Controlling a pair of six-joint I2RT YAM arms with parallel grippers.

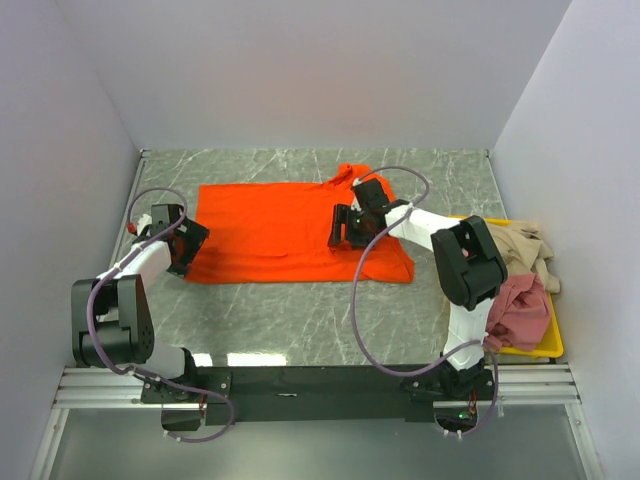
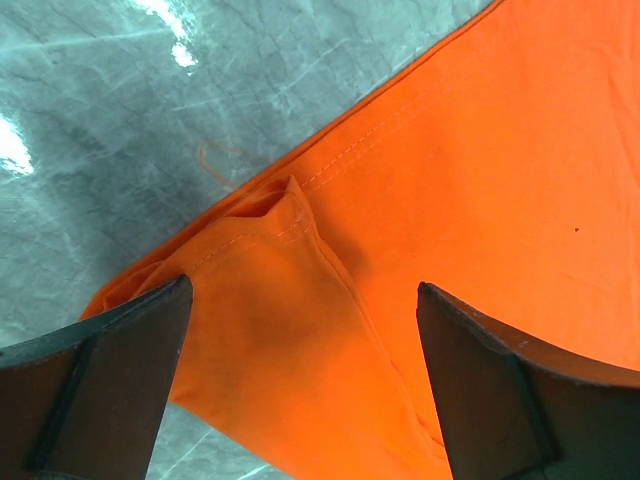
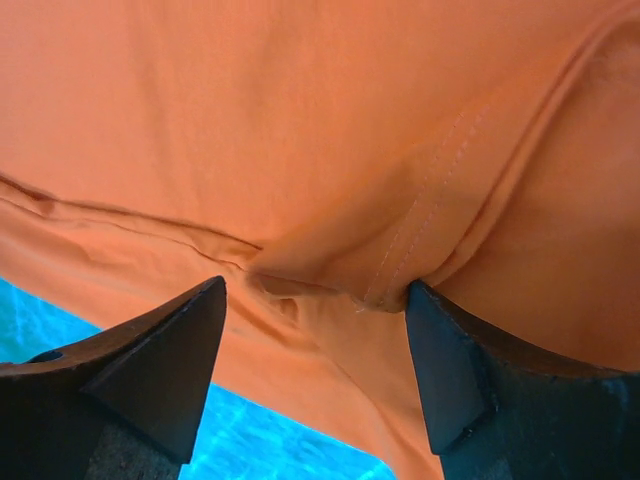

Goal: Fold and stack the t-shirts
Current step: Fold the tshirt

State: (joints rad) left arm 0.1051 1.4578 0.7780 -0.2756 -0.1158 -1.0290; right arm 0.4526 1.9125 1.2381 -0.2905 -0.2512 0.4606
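I am holding my left tool (image 1: 192,242) over the near left corner of the orange-red t-shirt (image 1: 270,230), its fingers spread wide with nothing gripped. The shirt is lying partly folded across the middle of the bench (image 1: 300,310). My right tool (image 1: 345,226) is reaching down onto the shirt's right part, fingers also apart, with a raised seam fold lying between them unpinched. The pink t-shirt (image 1: 520,312) and beige t-shirt (image 1: 515,245) are lying crumpled in the yellow bin (image 1: 548,348) at the bench's right edge.
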